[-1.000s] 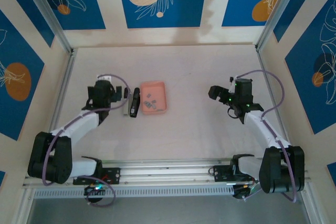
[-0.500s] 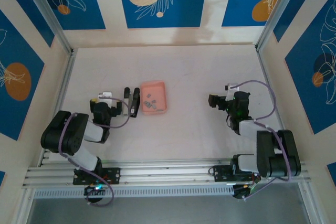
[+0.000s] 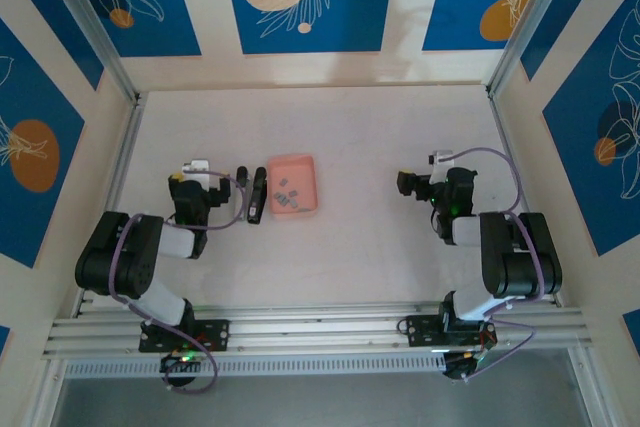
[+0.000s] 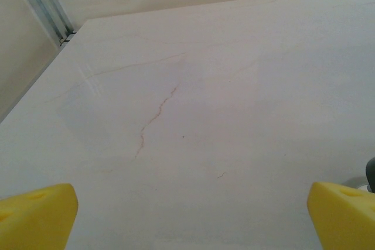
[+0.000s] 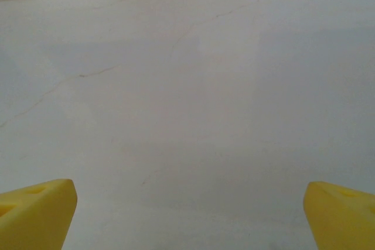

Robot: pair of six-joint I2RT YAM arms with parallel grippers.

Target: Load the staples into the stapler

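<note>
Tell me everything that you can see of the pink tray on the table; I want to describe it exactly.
The pink tray is a small salmon-coloured rectangle with rounded corners and a low raised rim; it looks like plastic. It lies flat on the pale table, slightly turned. Several tiny grey staples lie loose in its near half; its far half is bare. A black stapler lies close beside its left edge; whether they touch cannot be told.
</note>
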